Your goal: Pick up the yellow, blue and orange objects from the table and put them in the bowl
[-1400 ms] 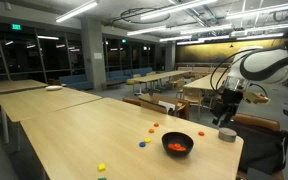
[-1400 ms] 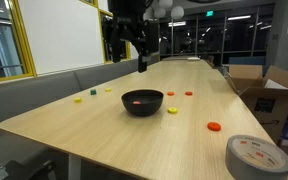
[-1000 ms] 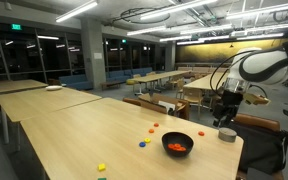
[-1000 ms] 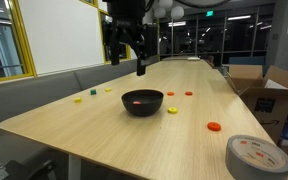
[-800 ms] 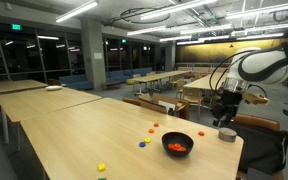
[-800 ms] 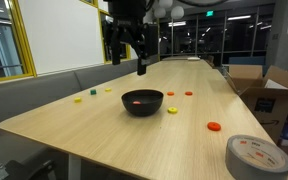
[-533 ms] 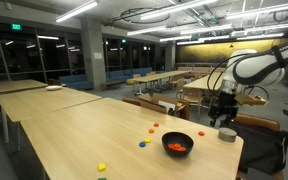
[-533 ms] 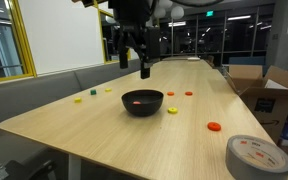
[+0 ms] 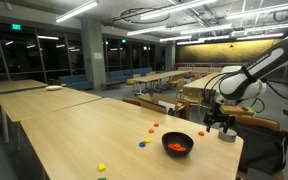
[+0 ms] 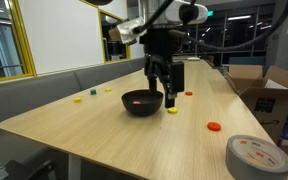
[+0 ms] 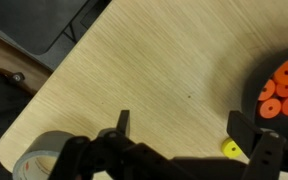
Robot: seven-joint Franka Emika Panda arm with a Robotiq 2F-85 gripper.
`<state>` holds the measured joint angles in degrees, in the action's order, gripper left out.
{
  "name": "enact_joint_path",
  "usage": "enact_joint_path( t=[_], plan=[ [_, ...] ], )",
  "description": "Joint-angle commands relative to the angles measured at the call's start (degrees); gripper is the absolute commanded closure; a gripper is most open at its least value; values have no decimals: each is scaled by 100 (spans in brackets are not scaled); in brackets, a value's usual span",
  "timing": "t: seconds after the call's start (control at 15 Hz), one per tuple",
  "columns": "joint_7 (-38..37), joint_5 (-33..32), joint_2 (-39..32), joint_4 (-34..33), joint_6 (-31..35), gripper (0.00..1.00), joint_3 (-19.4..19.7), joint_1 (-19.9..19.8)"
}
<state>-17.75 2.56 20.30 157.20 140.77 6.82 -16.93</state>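
The long pale-wood counter [image 10: 79, 125] carried the round black bowl [image 10: 139, 104], orange discs [image 11: 281, 88] inside; your claw [image 10: 170, 97], jaws apart, hung just beside it above the tiny yellow piece [image 11: 231, 149]; I judge you needed to centre, descend, close.

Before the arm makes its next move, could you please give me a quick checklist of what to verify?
1. Gripper open: ok, its fingers stand wide apart in the wrist view.
2. Gripper empty: ok, only bare table shows between them.
3. Yellow piece centred in the span: not ok, it lies close to one finger.
4. Clearance from the bowl: cannot tell; in an exterior view the gripper hangs right beside its rim.
5. Tape roll out of the way: ok, it lies outside the opposite finger.
6. Bowl has room: ok, only a few orange pieces lie in it.
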Motion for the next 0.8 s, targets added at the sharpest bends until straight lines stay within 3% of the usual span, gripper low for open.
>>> enact_joint_path(
  t=[0.0,0.27,0.73],
  plan=[
    [-171,-10,-1113,-515,631,0,171,-115],
    [-228,41,-2278,-1157,1142,0,402,-28],
    [-396,58,-3676,-2471,1260,0,712,186]
  ],
)
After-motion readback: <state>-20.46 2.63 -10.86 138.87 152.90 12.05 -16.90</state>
